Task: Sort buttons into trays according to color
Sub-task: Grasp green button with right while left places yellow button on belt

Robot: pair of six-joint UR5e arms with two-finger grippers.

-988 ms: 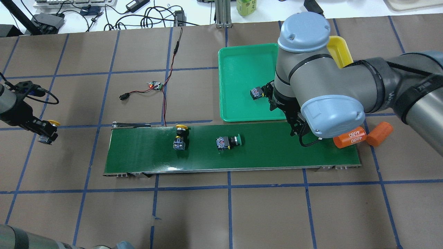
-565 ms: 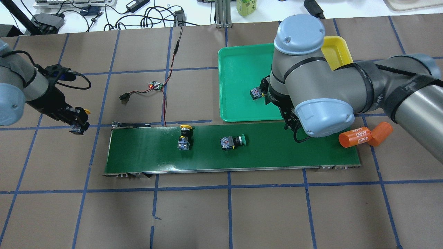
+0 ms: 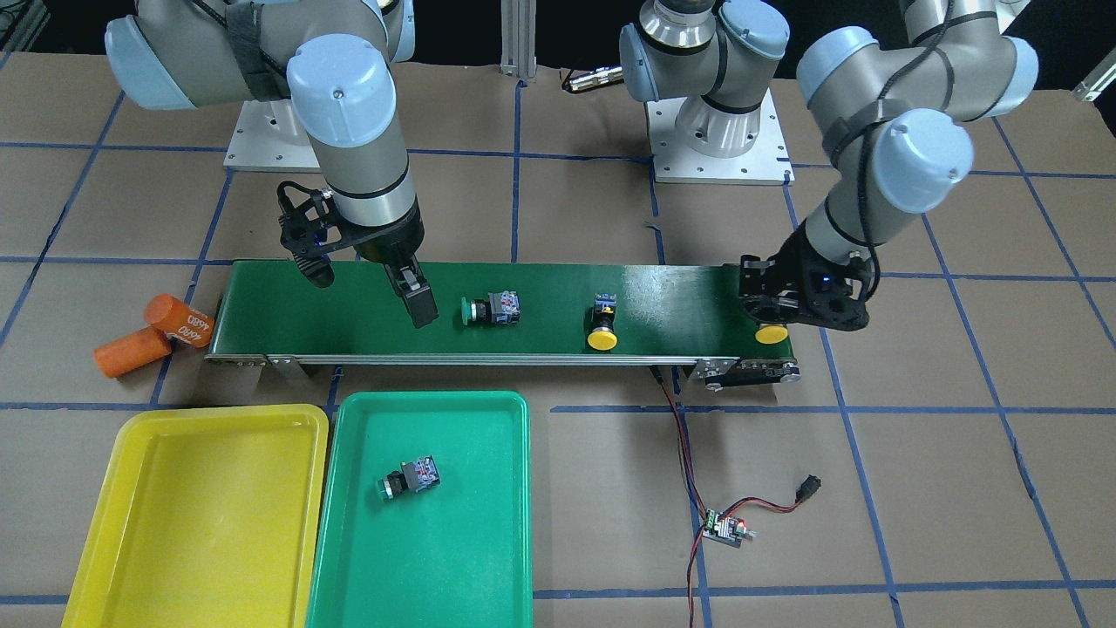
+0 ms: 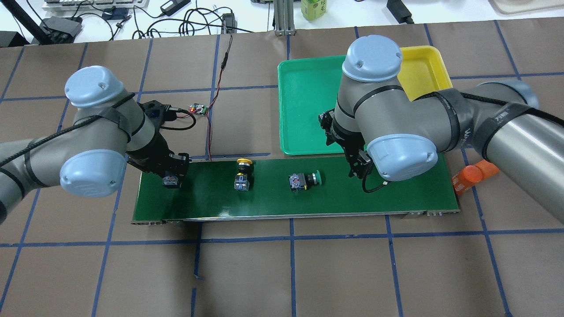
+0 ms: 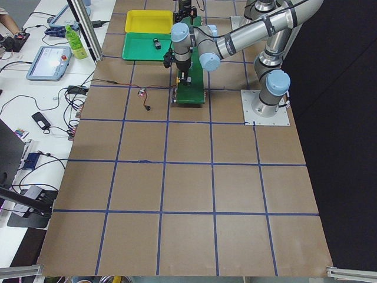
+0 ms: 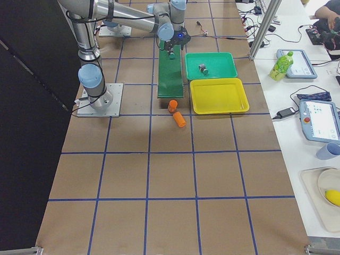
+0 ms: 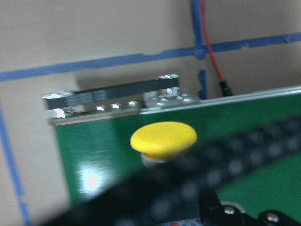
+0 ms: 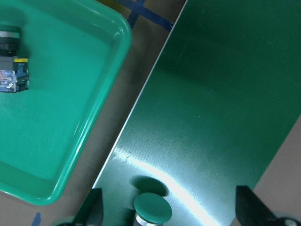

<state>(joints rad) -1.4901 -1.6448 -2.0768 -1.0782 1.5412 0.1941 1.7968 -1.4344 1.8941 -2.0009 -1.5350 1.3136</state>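
My left gripper (image 3: 772,316) (image 4: 171,175) is shut on a yellow-capped button (image 3: 772,333) (image 7: 163,140) just above the left end of the belt. A second yellow button (image 3: 602,324) (image 4: 243,174) and a green button (image 3: 490,309) (image 4: 304,180) (image 8: 151,209) lie on the belt. Another green button (image 3: 410,477) (image 8: 11,61) rests in the green tray (image 3: 453,558) (image 4: 304,83). Beside that tray is the yellow tray (image 3: 192,523) (image 4: 421,70), with nothing in it. My right gripper (image 3: 370,296) hangs open over the belt close to the green button, holding nothing.
The long dark-green conveyor belt (image 3: 680,301) (image 4: 396,193) runs across the table's middle. Two orange cylinders (image 3: 179,320) (image 4: 473,176) lie off its right end. A small circuit board (image 3: 725,528) (image 4: 199,108) with red and black wires sits beyond the belt.
My left arm swung in from the table's left side to the belt's left end, carrying the yellow button. My right arm shifted left over the belt. Both loose buttons drifted rightward on the belt.
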